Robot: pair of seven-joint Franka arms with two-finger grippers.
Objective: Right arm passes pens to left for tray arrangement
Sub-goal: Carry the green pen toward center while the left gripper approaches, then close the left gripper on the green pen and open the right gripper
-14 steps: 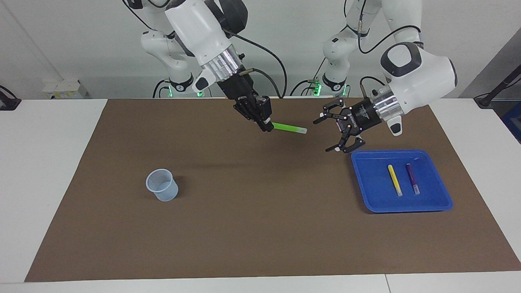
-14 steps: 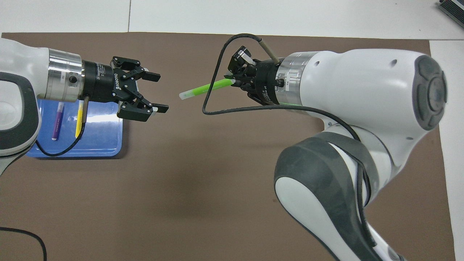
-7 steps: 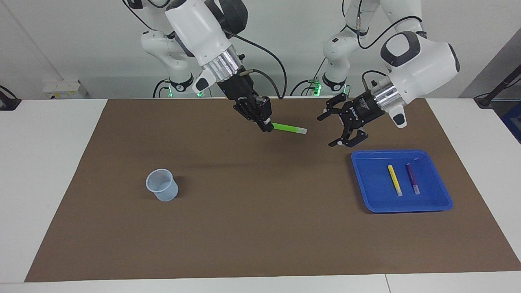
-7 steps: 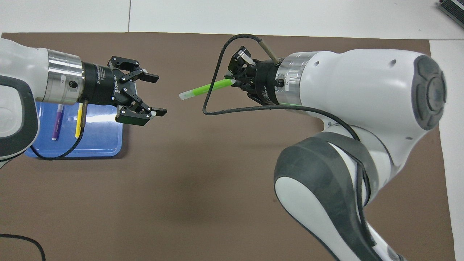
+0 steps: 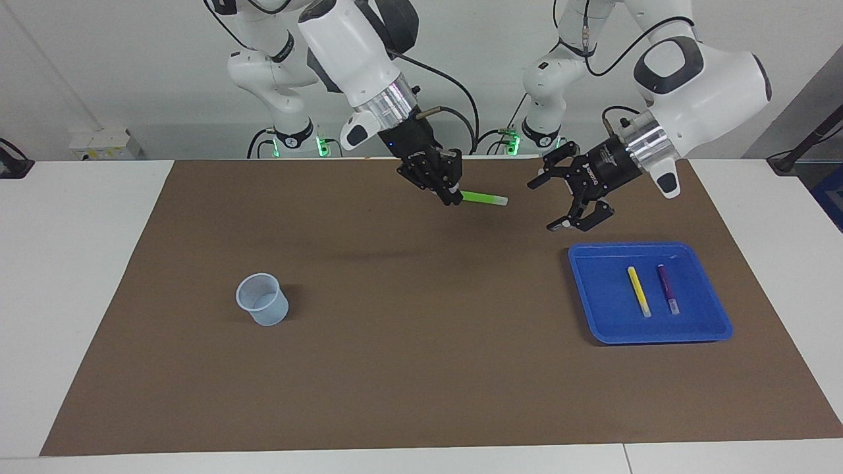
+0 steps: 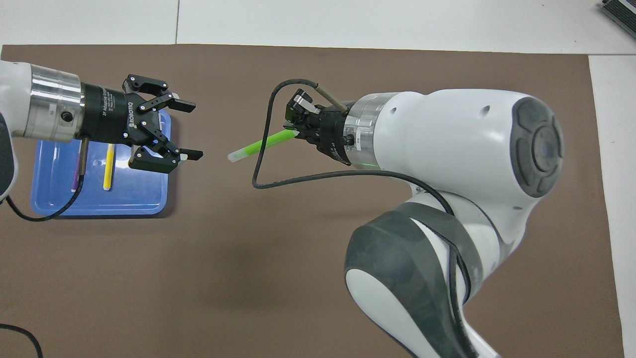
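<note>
Green pen (image 5: 484, 197) held aloft between two grippers, blue tray (image 5: 714, 329) as landmark.

Facing view: right gripper (image 5: 453, 195) pinches the green pen over the brown mat (image 5: 395, 362), its pale tip aimed at the left gripper (image 5: 550, 203), whose fingers are spread wide just above the tray's robot-side edge; yellow pen (image 5: 639, 291) and purple pen (image 5: 667, 288) lie side by side in the tray, and a translucent cup (image 5: 262, 299) stands well apart toward the right arm's end.
Overhead view: left gripper (image 6: 191, 130) overlaps the tray (image 6: 144, 204) corner, spread; green pen (image 6: 258, 145) near it, not touching.

A brown mat (image 5: 421, 368) is covering the white table (image 5: 79, 276). Lying on the mat are a translucent cup (image 5: 262, 299) and, well apart, the blue tray (image 5: 599, 322).
</note>
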